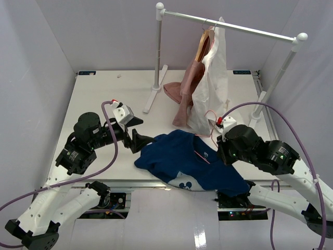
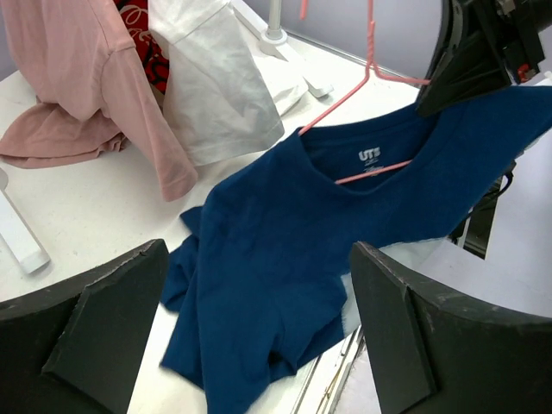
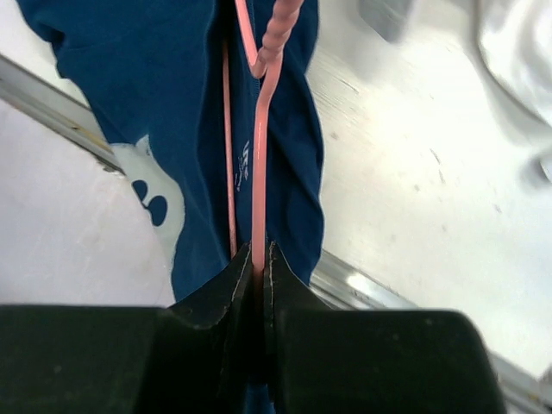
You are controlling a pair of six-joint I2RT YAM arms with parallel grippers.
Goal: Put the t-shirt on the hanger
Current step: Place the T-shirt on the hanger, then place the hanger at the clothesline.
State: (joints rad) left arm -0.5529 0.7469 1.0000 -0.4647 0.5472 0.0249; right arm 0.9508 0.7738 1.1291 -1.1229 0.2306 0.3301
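Observation:
The navy t-shirt hangs in the air above the table's front edge, its white print hanging over the rail. The pink hanger is threaded through the collar, and its hook rises toward the rack. In the right wrist view my right gripper is shut on the hanger, with the t-shirt draped below the wire. My left gripper stands wide open beside the shirt's left sleeve. In the left wrist view its fingers frame the t-shirt with nothing between them, and the hanger shows in the neckline.
A white clothes rack stands at the back with a dusty-pink garment and a white garment on a wooden hanger. Its feet rest on the table. The metal front rail runs under the shirt.

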